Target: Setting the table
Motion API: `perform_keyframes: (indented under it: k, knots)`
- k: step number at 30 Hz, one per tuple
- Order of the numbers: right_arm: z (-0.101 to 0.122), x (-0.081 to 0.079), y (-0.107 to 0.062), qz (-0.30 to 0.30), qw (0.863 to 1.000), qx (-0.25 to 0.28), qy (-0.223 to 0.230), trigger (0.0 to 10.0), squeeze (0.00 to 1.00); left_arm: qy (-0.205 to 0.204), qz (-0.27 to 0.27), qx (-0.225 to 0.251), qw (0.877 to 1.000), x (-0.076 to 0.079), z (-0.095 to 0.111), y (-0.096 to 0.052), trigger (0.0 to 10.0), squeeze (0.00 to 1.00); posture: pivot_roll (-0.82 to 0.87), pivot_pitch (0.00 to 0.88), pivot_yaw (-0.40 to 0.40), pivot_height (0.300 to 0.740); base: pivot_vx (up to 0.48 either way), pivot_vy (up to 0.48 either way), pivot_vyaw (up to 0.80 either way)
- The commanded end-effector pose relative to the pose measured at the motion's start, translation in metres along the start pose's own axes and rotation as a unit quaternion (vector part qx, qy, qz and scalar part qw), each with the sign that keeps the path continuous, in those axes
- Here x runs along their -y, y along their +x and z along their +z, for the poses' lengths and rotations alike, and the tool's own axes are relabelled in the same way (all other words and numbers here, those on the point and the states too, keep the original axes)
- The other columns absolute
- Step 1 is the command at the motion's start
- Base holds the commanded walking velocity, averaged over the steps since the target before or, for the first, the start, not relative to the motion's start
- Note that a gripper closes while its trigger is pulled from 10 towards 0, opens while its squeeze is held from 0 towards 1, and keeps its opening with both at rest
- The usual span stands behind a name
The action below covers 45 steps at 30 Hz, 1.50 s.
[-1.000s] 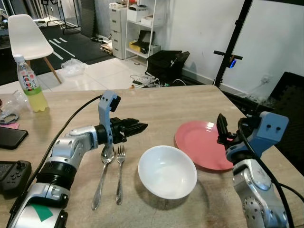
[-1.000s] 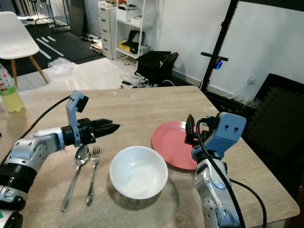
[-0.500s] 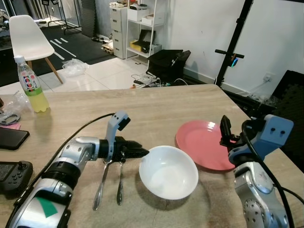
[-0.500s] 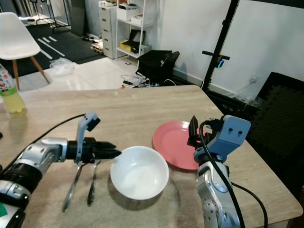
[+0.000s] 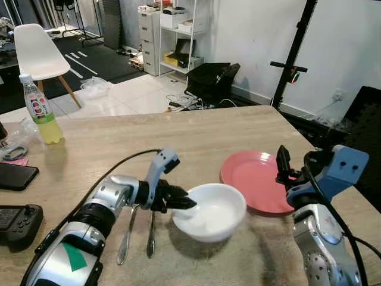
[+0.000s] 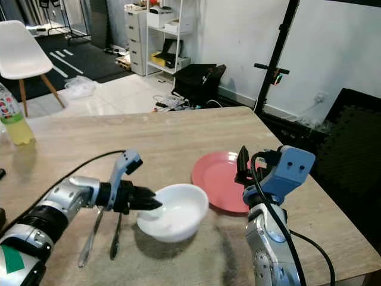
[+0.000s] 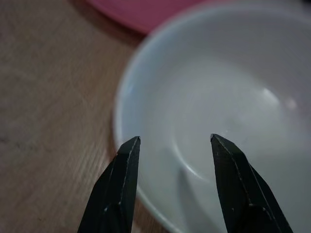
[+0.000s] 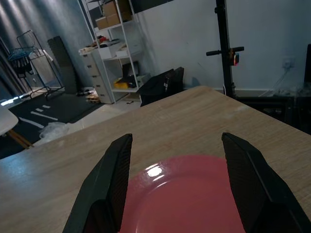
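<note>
- Left gripper (image 5: 183,204) sits at the near-left rim of the white bowl (image 5: 215,210), jaws part-open. In the left wrist view one finger (image 7: 116,189) lies outside the rim and the other over the bowl's inside, so the wall runs between them. Cannot tell from these frames whether the pads are already pressing on it.
- Bowl rests on the bench (image 5: 196,134) and appears tipped, its left rim dipped at the gripper, just beside the pink plate (image 5: 256,181), which is to its right. Judged step: taking hold of the bowl to place it, likely on the plate.
- Risk: a rim pinch on smooth glazed ware is a weak hold. If the jaws close too lightly the bowl could slip and drop back onto the bench.
- Risk: the grasp is at one edge, so the bowl's weight hangs off to the side. A quick lift could swing it or let it rotate out of the fingers.
- Risk: the spoon (image 5: 128,230) and fork (image 5: 150,227) lie directly under the left forearm. A low sweep of that arm could drag them out of line.
- Risk: carried too low, the bowl's far edge could strike the plate rim and shove it toward the bench edge.
- Right gripper (image 5: 280,164) hovers at the plate's right edge, jaws spread wide and holding nothing. It stands in the likely landing zone; bowl or left arm could clip it.
- Bottle (image 5: 37,110), phone (image 5: 16,176) and controller (image 5: 18,218) sit well apart at the far left. Low concern.
</note>
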State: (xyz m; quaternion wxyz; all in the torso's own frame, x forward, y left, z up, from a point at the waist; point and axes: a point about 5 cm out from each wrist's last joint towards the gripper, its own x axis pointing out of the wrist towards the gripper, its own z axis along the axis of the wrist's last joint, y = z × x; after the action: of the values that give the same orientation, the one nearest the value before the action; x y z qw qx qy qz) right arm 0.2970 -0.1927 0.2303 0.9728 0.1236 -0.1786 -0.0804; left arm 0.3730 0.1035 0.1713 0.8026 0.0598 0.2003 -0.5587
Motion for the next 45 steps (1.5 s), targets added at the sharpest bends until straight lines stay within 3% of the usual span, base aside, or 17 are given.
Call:
perform_keyframes:
  k: [1, 2, 3, 4, 16, 22, 23, 27, 33, 35, 39, 44, 45]
  knots:
    - [0.001, 0.003, -0.002, -0.007, 1.000, 0.003, -0.003, 10.0, 0.00, -0.004, 0.009, -0.012, 1.000, -0.001, -0.011, 0.002, 4.8, 0.00, 0.02, 0.073, 0.066, 0.740, 0.000, 0.000, 0.00]
    - [0.001, 0.003, -0.002, -0.006, 1.000, 0.003, -0.004, 10.0, 0.00, -0.005, 0.011, -0.010, 1.000, -0.001, -0.011, 0.002, 2.0, 0.00, 0.01, 0.075, 0.064, 0.740, 0.000, 0.000, 0.00]
    - [0.001, 0.003, -0.002, -0.006, 1.000, 0.003, -0.004, 10.0, 0.00, -0.005, 0.011, -0.010, 1.000, -0.001, -0.011, 0.002, 2.0, 0.00, 0.01, 0.075, 0.064, 0.740, 0.000, 0.000, 0.00]
    - [0.002, 0.003, -0.002, -0.005, 1.000, 0.004, -0.004, 10.0, 0.00, -0.007, 0.015, -0.005, 1.000, -0.002, -0.012, 0.001, 0.0, 0.00, 0.02, 0.074, 0.064, 0.740, 0.000, 0.000, 0.00]
    - [0.001, 0.003, -0.004, -0.007, 1.000, 0.003, -0.003, 10.0, 0.00, -0.012, 0.033, 0.033, 0.999, -0.009, -0.006, -0.012, 0.0, 0.00, 0.02, 0.076, 0.066, 0.740, 0.000, 0.000, 0.00]
    - [0.000, 0.002, -0.003, -0.003, 1.000, 0.001, -0.002, 10.0, 0.00, -0.008, 0.057, 0.066, 0.996, -0.013, 0.000, -0.027, 0.0, 0.00, 0.03, 0.072, 0.056, 0.740, 0.000, 0.000, 0.00]
    - [0.000, 0.001, -0.002, 0.000, 1.000, 0.000, -0.001, 10.0, 0.00, -0.001, 0.082, 0.076, 0.994, -0.017, 0.002, -0.036, 10.0, 0.00, 0.04, 0.071, 0.052, 0.740, 0.000, 0.000, 0.00]
    - [0.000, 0.001, -0.001, 0.002, 1.000, -0.001, -0.002, 10.0, 0.00, 0.001, 0.094, 0.084, 0.992, -0.018, 0.004, -0.042, 10.0, 0.00, 0.04, 0.070, 0.051, 0.740, 0.000, 0.000, 0.00]
    - [0.000, -0.001, 0.000, 0.006, 1.000, 0.000, 0.000, 10.0, 0.00, 0.004, 0.157, 0.136, 0.978, -0.022, 0.021, -0.078, 10.0, 0.00, 0.08, 0.070, 0.049, 0.740, 0.000, 0.000, 0.00]
    - [0.000, -0.001, 0.000, 0.006, 1.000, 0.000, 0.000, 10.0, 0.00, 0.004, 0.157, 0.136, 0.978, -0.022, 0.021, -0.078, 10.0, 0.00, 0.08, 0.070, 0.049, 0.740, 0.000, 0.000, 0.00]
    - [-0.002, -0.001, 0.000, 0.009, 1.000, -0.004, 0.001, 10.0, 0.00, 0.013, 0.174, 0.148, 0.973, -0.020, 0.028, -0.097, 10.0, 0.00, 0.09, 0.066, 0.039, 0.740, 0.000, 0.000, 0.00]
    - [-0.002, -0.003, 0.003, 0.014, 1.000, -0.004, 0.003, 10.0, 0.00, -0.004, 0.148, 0.166, 0.975, -0.009, 0.031, -0.097, 10.0, 0.00, 0.10, 0.065, 0.033, 0.740, 0.000, 0.000, 0.00]
    - [-0.002, -0.003, 0.004, 0.016, 1.000, -0.005, 0.003, 10.0, 0.00, -0.007, 0.132, 0.163, 0.978, -0.004, 0.029, -0.091, 10.0, 1.00, 0.10, 0.065, 0.026, 0.740, 0.000, 0.000, 0.00]
